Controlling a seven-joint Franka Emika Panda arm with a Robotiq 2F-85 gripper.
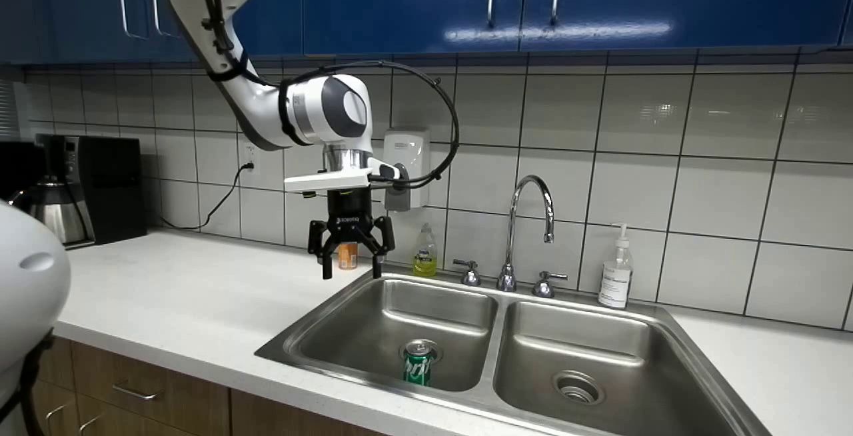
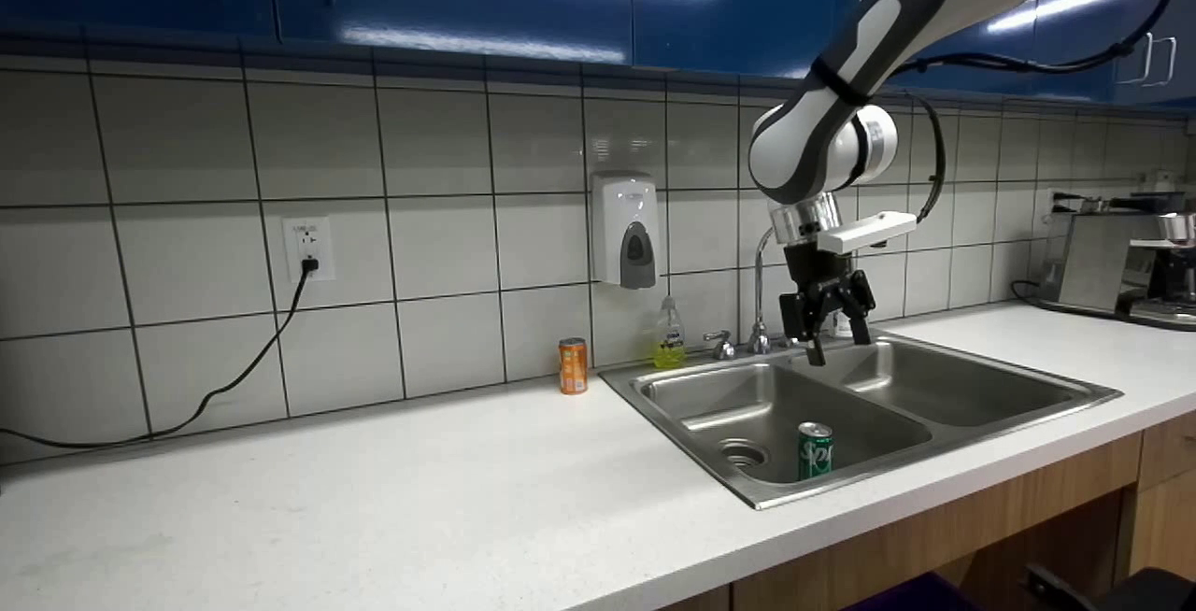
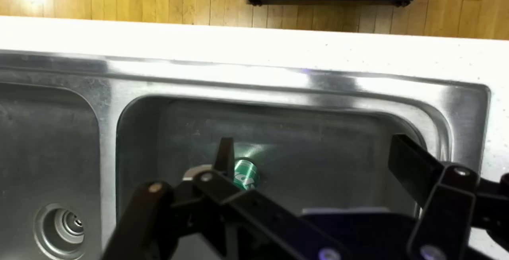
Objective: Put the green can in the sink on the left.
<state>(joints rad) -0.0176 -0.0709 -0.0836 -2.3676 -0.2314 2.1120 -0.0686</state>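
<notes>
The green can (image 1: 417,364) stands upright in the left basin of the steel double sink (image 1: 276,349). In an exterior view the can (image 2: 815,450) is near the front wall of that basin. In the wrist view the green can (image 3: 245,173) is partly hidden behind a finger. My gripper (image 1: 352,271) is open and empty, with its fingers pointing down. It is well above the can, apart from it, and toward the back of the sink. In the wrist view the open gripper (image 3: 312,148) has its fingers wide apart above the same basin.
An orange can (image 2: 573,366) stands on the counter (image 2: 374,490) beside the sink. A yellow soap bottle (image 1: 425,253), a curved faucet (image 1: 530,186) with two handles and a clear pump bottle (image 1: 616,273) line the back. A wall dispenser (image 2: 626,230) hangs above.
</notes>
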